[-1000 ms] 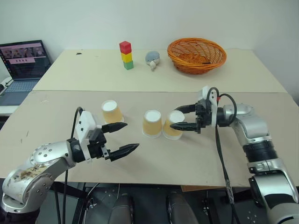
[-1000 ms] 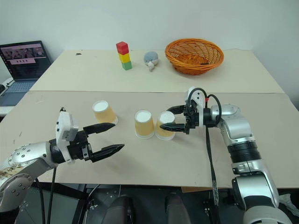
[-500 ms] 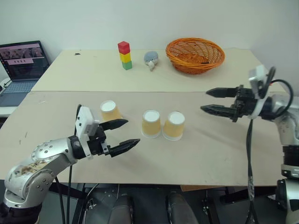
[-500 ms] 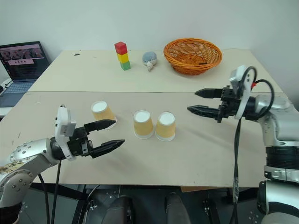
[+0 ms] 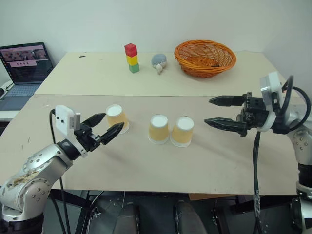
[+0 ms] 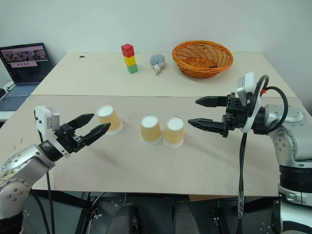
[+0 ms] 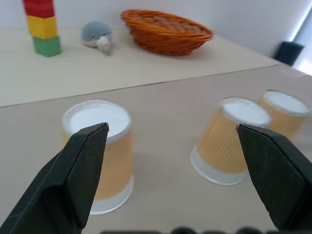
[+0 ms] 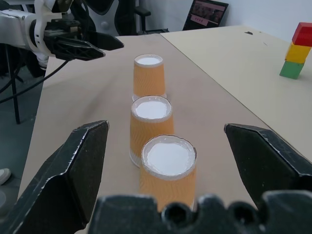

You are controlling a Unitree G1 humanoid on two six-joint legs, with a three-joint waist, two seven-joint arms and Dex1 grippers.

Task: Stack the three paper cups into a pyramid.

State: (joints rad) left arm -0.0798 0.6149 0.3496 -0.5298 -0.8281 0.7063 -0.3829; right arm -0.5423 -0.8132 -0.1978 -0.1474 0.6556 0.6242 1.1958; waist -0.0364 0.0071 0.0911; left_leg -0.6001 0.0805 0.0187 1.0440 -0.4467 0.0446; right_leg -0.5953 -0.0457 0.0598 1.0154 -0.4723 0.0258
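Note:
Three paper cups stand upside down on the near table: a left cup (image 5: pixel 117 117) on its own, and a middle cup (image 5: pixel 159 128) and a right cup (image 5: pixel 182 131) touching side by side. My left gripper (image 5: pixel 114 120) is open, level, pointing at the left cup from its left; its fingertips (image 7: pixel 87 146) stop just short of that cup (image 7: pixel 114 161). To the right of the pair, raised above the table, my right gripper (image 5: pixel 207 111) is open and holds nothing. From the right wrist the cups line up, the right cup (image 8: pixel 168 170) nearest. No pyramid stands.
On the far table are a red-yellow-green block tower (image 5: pixel 130 57), a small grey plush toy (image 5: pixel 158 61) and an orange wicker basket (image 5: pixel 205 57). An open laptop (image 5: pixel 24 63) sits on a side table at the far left. A seam (image 5: pixel 165 96) separates the two tables.
My right gripper drew back from the right cup, to the right and upward. My left gripper swung left and turned toward the left cup.

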